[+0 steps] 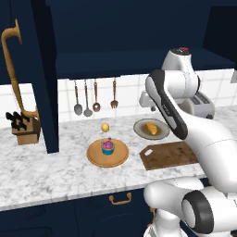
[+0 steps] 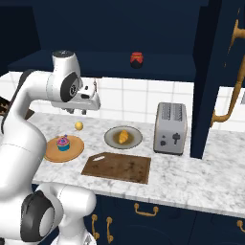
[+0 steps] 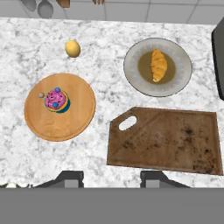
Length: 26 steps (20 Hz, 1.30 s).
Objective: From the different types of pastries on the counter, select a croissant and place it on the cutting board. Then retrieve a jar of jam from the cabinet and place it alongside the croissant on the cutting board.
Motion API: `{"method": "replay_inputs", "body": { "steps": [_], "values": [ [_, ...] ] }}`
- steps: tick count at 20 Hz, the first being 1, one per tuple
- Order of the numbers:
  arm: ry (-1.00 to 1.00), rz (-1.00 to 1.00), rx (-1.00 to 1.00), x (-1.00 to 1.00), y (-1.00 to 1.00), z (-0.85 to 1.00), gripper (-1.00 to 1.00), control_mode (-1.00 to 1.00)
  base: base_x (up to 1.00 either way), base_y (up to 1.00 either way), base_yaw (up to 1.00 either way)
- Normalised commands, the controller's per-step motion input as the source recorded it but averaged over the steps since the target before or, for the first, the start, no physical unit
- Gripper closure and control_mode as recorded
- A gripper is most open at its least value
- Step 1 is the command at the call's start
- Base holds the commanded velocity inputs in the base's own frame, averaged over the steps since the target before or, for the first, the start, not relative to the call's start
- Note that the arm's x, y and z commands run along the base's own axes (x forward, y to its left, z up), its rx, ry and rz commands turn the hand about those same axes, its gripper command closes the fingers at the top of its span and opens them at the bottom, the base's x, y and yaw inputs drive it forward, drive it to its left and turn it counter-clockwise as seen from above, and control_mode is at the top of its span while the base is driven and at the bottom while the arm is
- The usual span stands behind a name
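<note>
Golden-yellow croissant [image 3: 158, 65], small ridged crescent, lies in middle of round grey plate [image 3: 132, 75] w/ darker centre, on the counter [image 3: 100, 43] just behind the cutting board [image 3: 166, 142]. Board is dark brown wood, scuffed, nothing on it; pale handle slot at its corner nearest the pastries. To the side, pink-frosted cupcake [image 3: 56, 100] in blue wrapper stands on round light-wood plate [image 3: 76, 118]. Small round yellow bun [image 3: 72, 48] sits bare on the stone, behind that plate, apart from it.

Gripper [image 2: 81, 111] hangs high over the counter, pointing down, well above cupcake & bun; in hand view the two dark tips sit at bottom edge, apart, nothing between them. Jaws read as open, holding nothing, touching nothing.

Counter is white-grey marble on navy base w/ brass drawer handles [image 2: 145, 209]. White tiled backsplash w/ hanging utensils [image 1: 95, 99]. Silver toaster [image 2: 170, 128] beside grey plate. Knife block [image 1: 22, 126] at far end. Dark jar of jam [image 2: 137, 59], red lid, stands in recess of navy wall cabinet [image 2: 158, 72], above croissant plate.
</note>
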Motion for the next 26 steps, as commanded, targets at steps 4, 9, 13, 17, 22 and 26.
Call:
{"method": "replay_inputs", "body": {
  "steps": [4,9,13,17,22,26],
  "values": [
    [-0.03,0.03,0.0,0.11,-0.09,-0.1,-1.0,-1.0,0.0,0.0,0.0],
    [-0.06,0.16,0.0,0.05,-0.41,-0.27,-1.0,-1.0,0.0,0.0,0.0],
    [0.0,0.04,-0.02,0.12,-0.26,-0.39,-1.0,-1.0,0.0,0.0,0.0],
    [0.0,-0.08,-0.01,0.36,-0.17,-0.41,-1.0,-1.0,0.0,0.0,0.0],
    [-0.05,-0.03,0.01,0.45,-0.25,-0.37,-1.0,-1.0,0.0,0.0,0.0],
    [-0.07,0.0,0.0,0.57,-0.23,-0.34,-1.0,-1.0,0.0,0.0,0.0]
  ]
}}
